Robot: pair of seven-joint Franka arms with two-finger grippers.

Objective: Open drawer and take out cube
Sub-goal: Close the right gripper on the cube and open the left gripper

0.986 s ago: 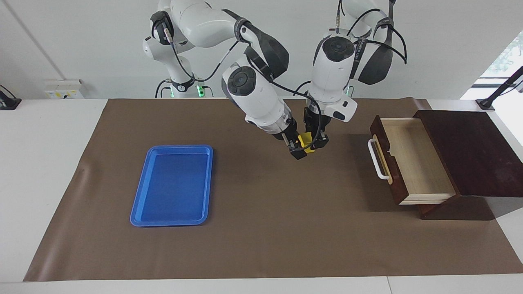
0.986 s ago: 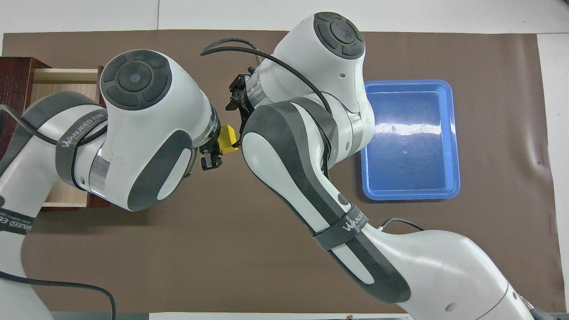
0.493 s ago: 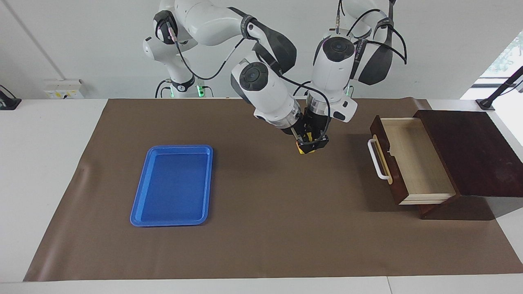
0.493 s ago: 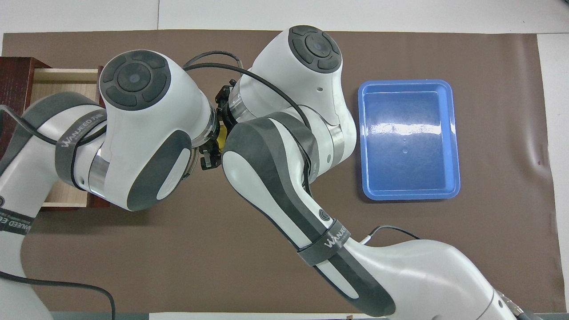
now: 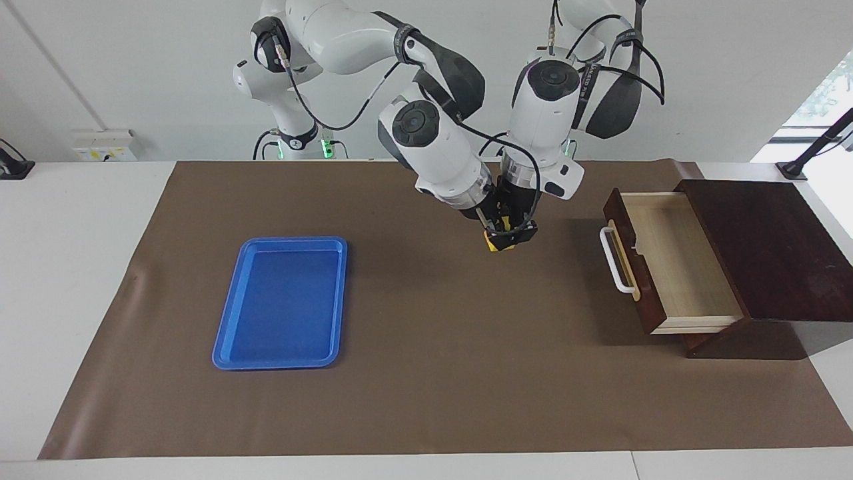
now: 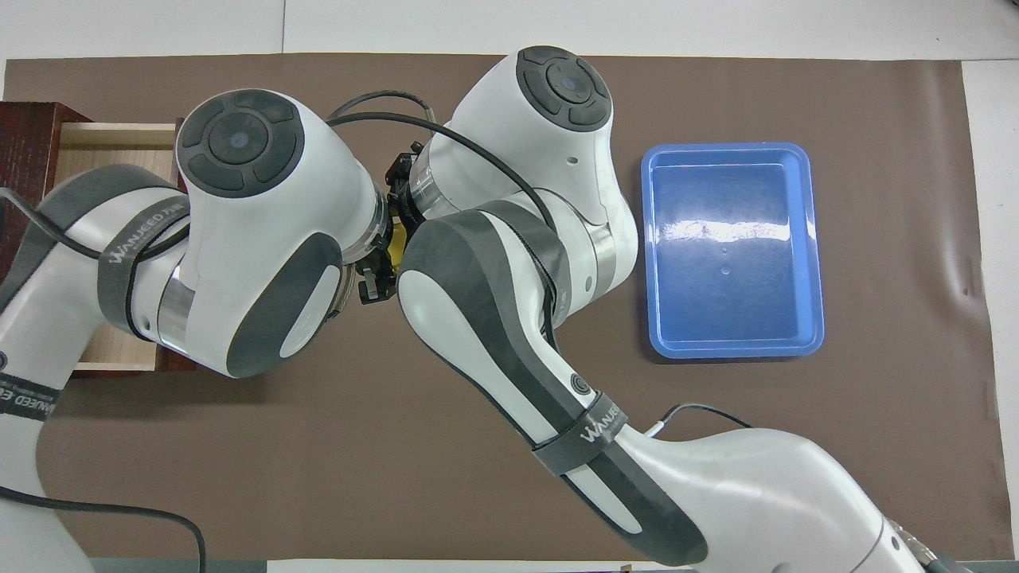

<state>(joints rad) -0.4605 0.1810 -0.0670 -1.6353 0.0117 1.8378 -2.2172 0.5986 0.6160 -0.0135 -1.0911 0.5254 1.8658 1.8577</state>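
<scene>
Two Franka arms meet above the middle of the brown mat (image 5: pixel 426 373) that covers the white worktop (image 5: pixel 73 280). The left gripper (image 5: pixel 517 232) hangs from the arm based at the drawer's end of the worktop and points nearly straight down; its fingers are closed on the yellow cube (image 5: pixel 498 243), which is held in the air over bare mat, between the drawer and the blue tray. The right gripper (image 5: pixel 494 225) comes in at a slant from the other arm and sits at the same cube, pressed in beside the left one. Whether its fingers stand apart around the cube or clamp it cannot be told, since the two sets of black fingers overlap in the facing view and the arms' white housings cover them in the overhead view. In the overhead view only a sliver of the cube (image 6: pixel 394 243) shows between the two wrists.

The drawer (image 5: pixel 666 260) stands pulled out of its dark wooden box (image 5: pixel 773 247) at the left arm's end of the worktop. Its pale wood interior is exposed, and its white bar handle (image 5: pixel 614 261) faces the middle of the mat. The blue tray (image 5: pixel 283 303) lies flat on the mat toward the right arm's end, well apart from both grippers and from the drawer.
</scene>
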